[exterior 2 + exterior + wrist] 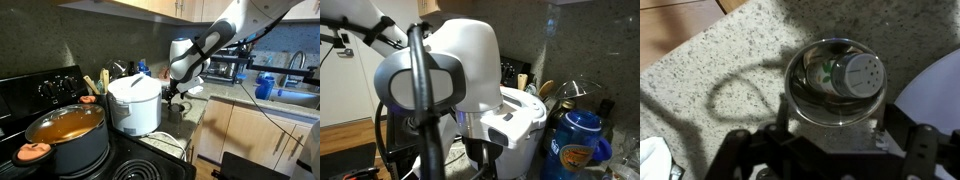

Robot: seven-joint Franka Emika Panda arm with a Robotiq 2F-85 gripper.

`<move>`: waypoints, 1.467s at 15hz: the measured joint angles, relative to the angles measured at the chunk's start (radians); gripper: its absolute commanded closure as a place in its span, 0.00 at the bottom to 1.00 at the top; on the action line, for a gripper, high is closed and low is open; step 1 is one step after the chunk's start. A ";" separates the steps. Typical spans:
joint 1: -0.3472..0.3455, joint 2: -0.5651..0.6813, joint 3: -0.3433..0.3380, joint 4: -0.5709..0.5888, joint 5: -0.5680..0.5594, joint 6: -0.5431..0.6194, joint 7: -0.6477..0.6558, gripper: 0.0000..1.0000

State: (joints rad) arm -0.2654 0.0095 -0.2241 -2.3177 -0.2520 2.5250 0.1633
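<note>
The claw (832,138) stands released, jaws spread either side of a shiny metal cup (803,92) on the speckled surface (710,60); a perforated-top shaker (860,72) lies inside it. In an exterior view, a pot (75,152) holds orange stew (65,123), left of a closed white cooker (135,105).

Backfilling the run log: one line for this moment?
gripper: open, straddling metal cup | cup: upright on granite counter | shaker: inside cup | nearby: white rice cooker
</note>
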 measured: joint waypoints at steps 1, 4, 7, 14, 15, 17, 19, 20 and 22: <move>0.000 0.000 0.000 0.000 -0.001 0.000 0.000 0.00; 0.003 -0.005 0.000 0.004 -0.007 0.000 0.000 0.00; 0.019 -0.024 0.004 0.011 -0.018 -0.019 0.001 0.00; 0.067 -0.170 0.065 0.052 -0.034 -0.307 0.001 0.00; 0.075 -0.194 0.077 0.055 -0.031 -0.348 0.001 0.00; 0.093 -0.240 0.096 0.059 -0.009 -0.430 -0.003 0.00; 0.109 -0.277 0.110 0.060 0.022 -0.509 -0.015 0.00; 0.118 -0.292 0.112 0.060 0.040 -0.547 -0.025 0.00; 0.127 -0.312 0.114 0.060 0.050 -0.584 -0.034 0.00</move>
State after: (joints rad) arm -0.1382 -0.3022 -0.1104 -2.2581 -0.2021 1.9405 0.1293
